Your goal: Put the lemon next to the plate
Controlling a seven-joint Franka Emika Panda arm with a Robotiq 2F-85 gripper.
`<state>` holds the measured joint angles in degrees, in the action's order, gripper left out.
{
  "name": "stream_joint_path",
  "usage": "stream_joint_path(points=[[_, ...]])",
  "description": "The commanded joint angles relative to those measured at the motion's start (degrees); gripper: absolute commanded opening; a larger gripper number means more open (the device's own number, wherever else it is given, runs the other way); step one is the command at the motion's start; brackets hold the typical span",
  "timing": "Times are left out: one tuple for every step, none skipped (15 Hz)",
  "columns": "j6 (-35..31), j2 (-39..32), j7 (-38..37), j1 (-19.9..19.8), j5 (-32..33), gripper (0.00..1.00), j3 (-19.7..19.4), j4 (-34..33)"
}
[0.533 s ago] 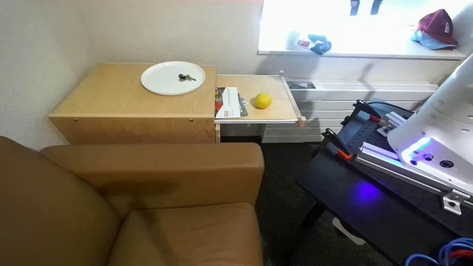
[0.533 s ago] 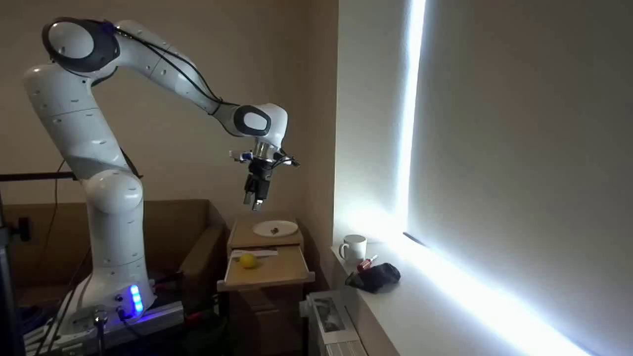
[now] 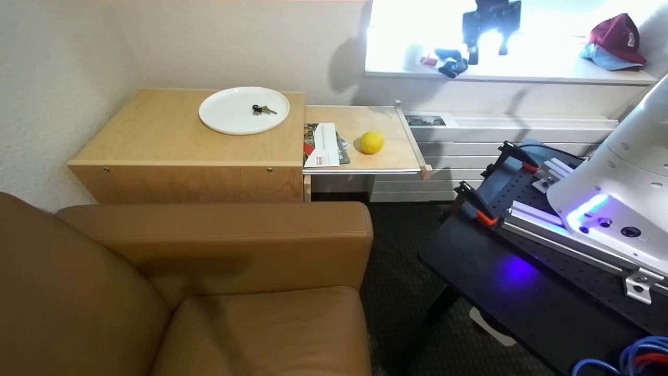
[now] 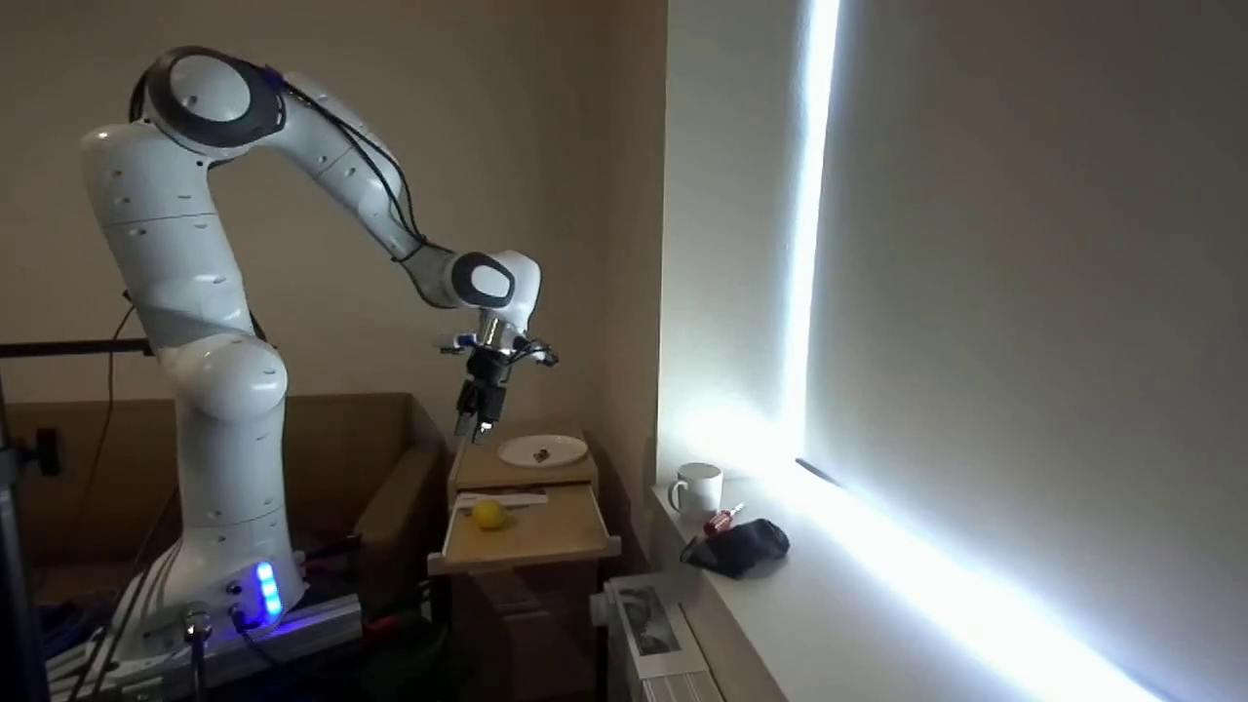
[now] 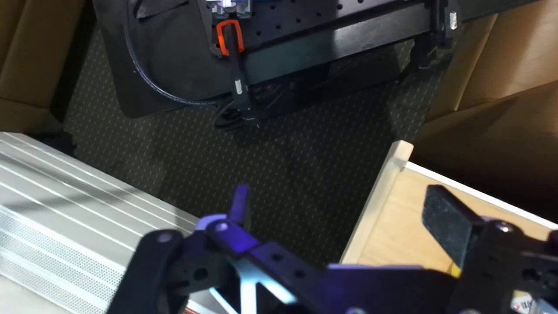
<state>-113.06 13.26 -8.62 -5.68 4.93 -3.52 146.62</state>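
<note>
The yellow lemon rests in the pulled-out drawer, beside papers; it also shows in an exterior view. In the wrist view only a sliver of the lemon shows behind a finger. The white plate lies on top of the wooden cabinet with dark keys on it; it also shows in an exterior view. The plate is out of the wrist view. My gripper is open and empty, in the air above the drawer's level. Its fingers are wide apart in the wrist view.
Papers and a red-and-white packet lie in the drawer against the cabinet. A brown sofa stands in front of the cabinet. A radiator and a windowsill with a mug are beside the drawer.
My gripper has moved lower and slightly back toward the robot's base. More of it shows at the top of an exterior view. The lemon and plate have not moved.
</note>
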Motion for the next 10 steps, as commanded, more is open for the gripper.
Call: stream_joint_path(points=[[-10.33, -5.32, -10.93, 5.22, 1.53, 1.0, 7.34, 2.95], [-14.16, -7.46, -15.32, 6.75, 1.75, 1.0, 9.41, 2.6], [-16.95, -9.63, -19.52, 7.85, 2.78, 1.0, 10.98, 1.98], [-19.89, -11.74, -24.77, 8.59, 5.46, 1.0, 12.28, 1.22], [-22.11, -13.7, -30.21, 9.24, 8.95, 1.0, 13.06, 0.69], [-23.92, -15.18, -35.82, 9.5, 13.23, 1.0, 12.95, 0.4], [-24.35, -16.83, -41.17, 10.11, 16.85, 1.0, 12.53, -0.35], [-23.9, -18.69, -45.71, 10.79, 19.2, 1.0, 11.9, -1.26], [-21.43, -19.71, -45.72, 11.41, 17.18, 1.0, 11.54, -2.17], [-22.81, -16.22, -43.07, 11.8, 16.4, 1.0, 11.51, 0.4]])
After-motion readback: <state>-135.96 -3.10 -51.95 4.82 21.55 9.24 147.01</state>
